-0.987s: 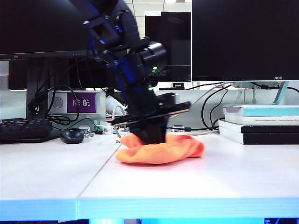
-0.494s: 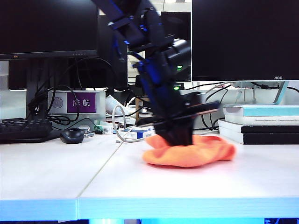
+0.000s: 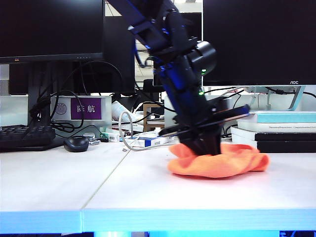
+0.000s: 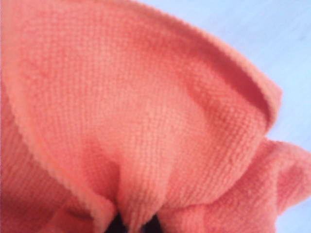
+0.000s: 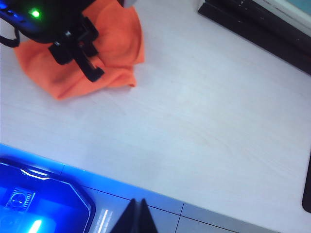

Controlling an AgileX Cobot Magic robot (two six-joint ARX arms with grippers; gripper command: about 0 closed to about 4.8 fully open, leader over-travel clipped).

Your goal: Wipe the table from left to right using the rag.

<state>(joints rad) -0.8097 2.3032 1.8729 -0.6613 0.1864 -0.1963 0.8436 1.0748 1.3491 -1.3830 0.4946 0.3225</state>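
Right of centre in the exterior view, low on the table [image 3: 148,192]: the rag [image 3: 232,165], bunched into a rumpled orange mound on the right-hand panel, well right of the thin seam and just left of the stacked books [image 3: 276,131] at the right edge. Pressed down into its top, the left gripper [image 3: 210,147], closed and pinching a fold of the cloth, with the dark arm slanting up toward the upper centre of the frame, a green light showing partway along it. At middle left, a black computer mouse [image 3: 76,143] beside a keyboard [image 3: 25,136], both well apart from the rag; behind them, dark monitors [image 3: 256,42] across the top and a tangle of cables. Filling nearly the whole left wrist view, fuzzy orange microfibre [image 4: 146,126] gathered into pleats that converge at the lower middle on the dark fingertips [image 4: 116,227], a strip of pale tabletop [image 4: 272,39] at upper right. Upper left of the right wrist view: the same rag [image 5: 82,63] under the left gripper [image 5: 87,68], on white tabletop [image 5: 209,126], dark books [image 5: 262,31] at upper right. At the bottom edge there, the right gripper [image 5: 137,218], fingertips shut together on nothing, above the table's front edge, well apart from the rag.
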